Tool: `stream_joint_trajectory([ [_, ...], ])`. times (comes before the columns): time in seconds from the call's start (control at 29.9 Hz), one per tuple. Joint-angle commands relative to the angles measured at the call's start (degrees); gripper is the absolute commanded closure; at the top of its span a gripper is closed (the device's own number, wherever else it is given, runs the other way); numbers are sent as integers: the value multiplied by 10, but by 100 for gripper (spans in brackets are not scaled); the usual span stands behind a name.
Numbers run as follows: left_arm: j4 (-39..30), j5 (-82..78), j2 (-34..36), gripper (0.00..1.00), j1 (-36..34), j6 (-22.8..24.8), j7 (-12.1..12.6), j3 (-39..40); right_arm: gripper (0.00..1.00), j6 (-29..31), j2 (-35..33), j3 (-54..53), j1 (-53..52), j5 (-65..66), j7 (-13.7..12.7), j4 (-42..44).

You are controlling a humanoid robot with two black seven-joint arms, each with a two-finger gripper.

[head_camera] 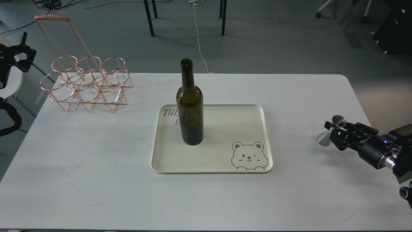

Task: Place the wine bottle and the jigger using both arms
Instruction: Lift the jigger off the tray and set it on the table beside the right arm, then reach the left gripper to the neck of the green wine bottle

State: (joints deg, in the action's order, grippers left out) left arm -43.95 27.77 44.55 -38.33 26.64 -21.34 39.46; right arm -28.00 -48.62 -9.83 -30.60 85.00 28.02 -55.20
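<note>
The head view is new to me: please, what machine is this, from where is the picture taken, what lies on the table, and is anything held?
The picture is taken from a humanoid robot's own head, looking forward and down at a white table. The black parts at both edges are its arms. The right tool holds a small silver jigger. The left tool is off the table's left side, holding nothing. On a cream tray with a bear drawing stands a dark green wine bottle, upright. A copper wire rack stands far left.
</note>
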Motion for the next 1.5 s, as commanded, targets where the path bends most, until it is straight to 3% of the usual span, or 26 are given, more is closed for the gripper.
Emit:
stream_joint_trajectory([
  [0.0,-1,0,1,1,0,0,0,0,16,0,-59,1,24,0,0,-56],
  [0.07,-4,0,4,1,0,1,8,0,16,0,-77,1,29,0,0,-65],
  [0.17,-31,-1,22,1,2,2,10,-4,6,0,-101,-11,24,-7,0,-67],
  [0.33,-92,-53,98,1,0,14,10,-24,5,0,-127,-21,-25,-42,0,-68],
  [0.47,-147,-182,150,1,-12,14,24,-23,5,0,-124,-21,-76,-67,0,-64],
  [0.6,-205,-345,194,2,-30,14,21,-21,4,5,-100,-21,-127,-142,0,-55],
  [0.84,-350,-574,247,2,-80,14,22,-20,3,77,-23,-22,-211,-312,0,17],
  [1.14,-520,-983,213,4,-101,-29,24,-23,3,250,34,-97,-249,-497,0,109],
  [1.27,-525,-1155,162,5,-100,-52,23,-23,3,338,53,-123,-245,-609,0,161],
  [1.47,-520,-1310,88,8,-97,-63,21,-25,3,384,69,-125,-246,-689,0,194],
])
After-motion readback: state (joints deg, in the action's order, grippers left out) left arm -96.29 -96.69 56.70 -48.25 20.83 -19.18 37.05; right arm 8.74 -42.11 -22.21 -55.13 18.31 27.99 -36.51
